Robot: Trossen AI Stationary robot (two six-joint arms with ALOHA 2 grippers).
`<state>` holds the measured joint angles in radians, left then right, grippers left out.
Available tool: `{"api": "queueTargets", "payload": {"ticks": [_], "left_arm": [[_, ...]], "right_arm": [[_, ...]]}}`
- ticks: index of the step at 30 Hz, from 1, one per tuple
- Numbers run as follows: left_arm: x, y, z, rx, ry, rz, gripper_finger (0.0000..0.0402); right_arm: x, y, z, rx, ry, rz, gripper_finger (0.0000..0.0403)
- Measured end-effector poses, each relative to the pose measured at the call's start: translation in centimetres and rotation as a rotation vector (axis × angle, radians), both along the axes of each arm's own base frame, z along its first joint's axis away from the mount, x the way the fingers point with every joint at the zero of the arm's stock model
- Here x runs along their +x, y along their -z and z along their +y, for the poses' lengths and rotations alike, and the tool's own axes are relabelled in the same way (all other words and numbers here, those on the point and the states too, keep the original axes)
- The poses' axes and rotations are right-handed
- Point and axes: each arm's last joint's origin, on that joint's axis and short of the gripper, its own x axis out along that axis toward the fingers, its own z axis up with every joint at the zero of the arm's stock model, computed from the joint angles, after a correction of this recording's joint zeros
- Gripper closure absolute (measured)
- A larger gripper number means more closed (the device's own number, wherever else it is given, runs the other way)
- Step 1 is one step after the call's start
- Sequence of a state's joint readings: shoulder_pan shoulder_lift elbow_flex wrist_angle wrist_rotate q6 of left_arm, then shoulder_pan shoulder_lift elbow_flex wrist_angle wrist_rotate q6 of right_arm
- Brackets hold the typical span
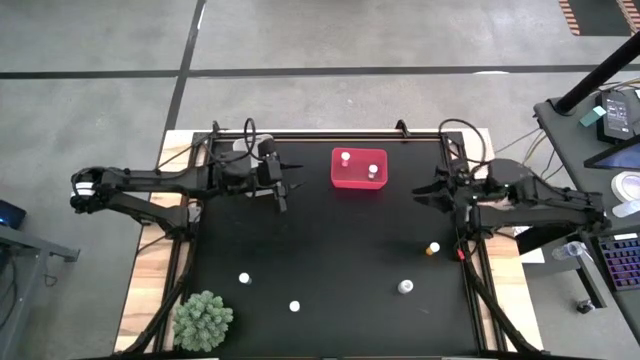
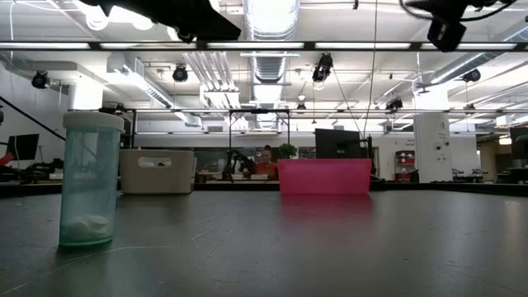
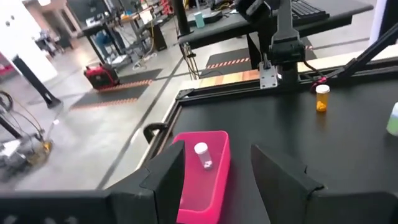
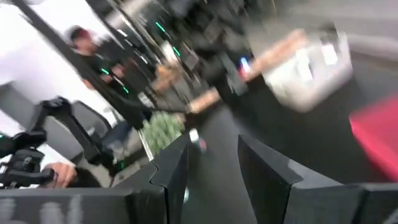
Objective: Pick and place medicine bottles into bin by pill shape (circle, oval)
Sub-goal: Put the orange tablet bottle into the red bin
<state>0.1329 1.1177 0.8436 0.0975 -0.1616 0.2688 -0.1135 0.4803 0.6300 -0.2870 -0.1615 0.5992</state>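
Note:
The red bin (image 1: 358,170) stands at the table's far middle with two white-capped bottles (image 1: 345,157) inside. It also shows in the left wrist view (image 3: 202,177). Three white-capped bottles (image 1: 244,279) (image 1: 295,306) (image 1: 405,287) and an amber one (image 1: 433,248) stand upright on the black table. The whitish bin (image 2: 157,171) stands at the far left, mostly under my left arm in the high view. My left gripper (image 1: 283,187) hovers open and empty left of the red bin. My right gripper (image 1: 422,190) hovers open and empty to its right.
A green spiky plant (image 1: 203,320) sits at the near left corner. One pale bottle (image 2: 89,179) stands close to the low camera. A metal frame (image 1: 470,270) runs along the table's edges. A desk with gear (image 1: 615,120) stands beyond the right edge.

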Motion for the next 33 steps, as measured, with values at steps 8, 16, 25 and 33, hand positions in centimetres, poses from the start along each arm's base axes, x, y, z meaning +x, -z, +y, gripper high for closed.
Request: {"api": "queueTargets", "payload": {"ticks": [8, 16, 25, 33], "left_arm": [[0.0, 0.0, 0.1, 0.125, 0.016, 0.038, 0.0234], [-0.2, -0.1, 0.3, 0.209, -0.025, 0.064, 0.0234], [-0.5, 0.0, 2.0, 0.259, -0.085, 0.095, 0.0234], [-1.2, 1.6, 4.0, 0.297, -0.155, 0.109, 0.0234]], "right_arm": [[1.5, 0.7, -0.2, 0.337, 0.136, 0.550, 0.0271], [0.9, 1.7, 0.9, 0.578, 0.310, 1.021, 0.0271], [2.1, 1.6, 3.3, 0.623, 0.374, 1.216, 0.0271], [3.0, 2.4, 5.4, 0.634, 0.421, 1.302, 0.0271]]}}
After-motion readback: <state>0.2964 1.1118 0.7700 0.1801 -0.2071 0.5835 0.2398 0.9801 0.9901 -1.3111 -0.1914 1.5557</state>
